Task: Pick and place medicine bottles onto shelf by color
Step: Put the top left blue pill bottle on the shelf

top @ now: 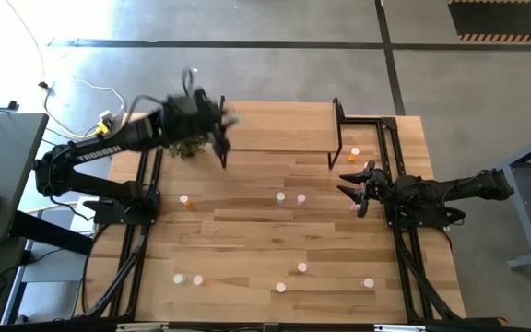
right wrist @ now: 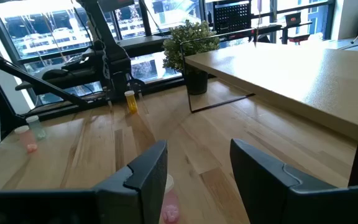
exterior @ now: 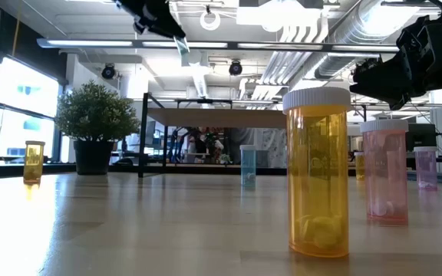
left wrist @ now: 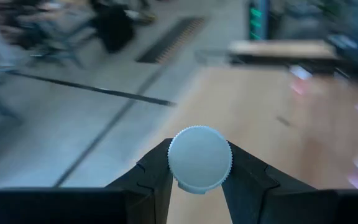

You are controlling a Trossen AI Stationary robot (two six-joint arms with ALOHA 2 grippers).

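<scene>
My left gripper (top: 219, 138) is high above the table's far left, in front of the shelf (top: 284, 129), a light wood top on black legs. It is shut on a white-capped medicine bottle (left wrist: 199, 155), which juts out past the fingers in the low view (exterior: 183, 46). My right gripper (top: 350, 191) waits open at the right, just above a pink bottle (right wrist: 168, 205) standing on the table. Several more bottles stand on their bases on the table, among them an orange one (exterior: 318, 172) and a pink one (exterior: 384, 172). My left gripper pinches the bottle between its two fingers, which lie on opposite sides of it just past the white cap's rim (left wrist: 174, 163). The cap faces back toward the wrist, so the bottle lies along the fingers. It is lifted clear of the table and slants downward.
A potted plant (top: 187, 146) stands at the shelf's left end, just under my left arm. One orange bottle stands to the right of the shelf. Loose bottles dot the middle (top: 281, 196) and the near part (top: 280, 288) of the table.
</scene>
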